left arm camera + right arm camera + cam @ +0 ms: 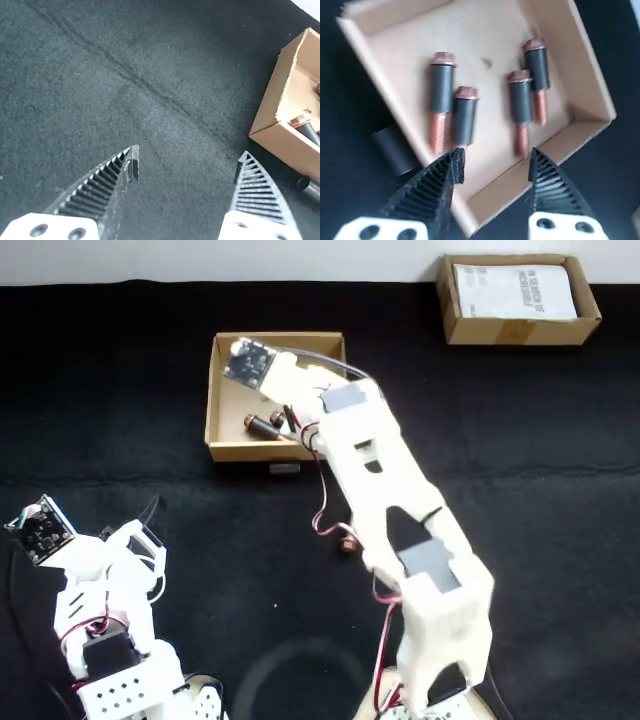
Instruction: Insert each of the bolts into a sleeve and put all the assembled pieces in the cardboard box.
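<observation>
Sleeved bolts [441,95]: four, laid inside the cardboard box [232,451]. Depositing is judged finished. Next, the loose sleeve [392,147], seen just outside the box wall, is to be fetched and fitted. Right pincer [496,155]: held released and empty above the box, the bolts just beyond it. Left pincer [190,152]: released, empty, beside the box over the counter [100,75].

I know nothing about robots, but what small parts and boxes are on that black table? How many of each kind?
Bolts in sleeves, in the near box: 4
Loose sleeve, just outside that box: 1
Loose bolt, on the table by an arm: 1
Cardboard boxes: 2
Total: 8
</observation>
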### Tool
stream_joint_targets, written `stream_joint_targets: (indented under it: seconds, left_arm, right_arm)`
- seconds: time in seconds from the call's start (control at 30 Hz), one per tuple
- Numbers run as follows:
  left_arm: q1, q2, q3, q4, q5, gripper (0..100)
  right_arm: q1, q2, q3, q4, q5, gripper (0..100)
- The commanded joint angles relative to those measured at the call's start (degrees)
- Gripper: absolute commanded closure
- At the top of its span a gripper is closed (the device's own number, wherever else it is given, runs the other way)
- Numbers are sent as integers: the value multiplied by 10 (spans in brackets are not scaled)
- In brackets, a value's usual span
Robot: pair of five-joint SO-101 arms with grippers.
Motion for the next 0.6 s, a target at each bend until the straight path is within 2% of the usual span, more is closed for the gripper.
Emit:
stream_joint_targets:
  seconds: [0.0,0.17,0.23,0.57]
  left_arm:
    - [-5,-5,10,-9,2,692]
    - [11,-4,10,-6,2,692]
    - [11,-4,10,-6,2,692]
    - [11,-4,10,-6,2,692]
  right_arm:
    - [-24,-74,-29,87,-69,815]
    - [-59,-80,-27,217,-149,815]
    - [-73,-80,-22,238,-175,815]
    - [-70,21,17,104,-180,815]
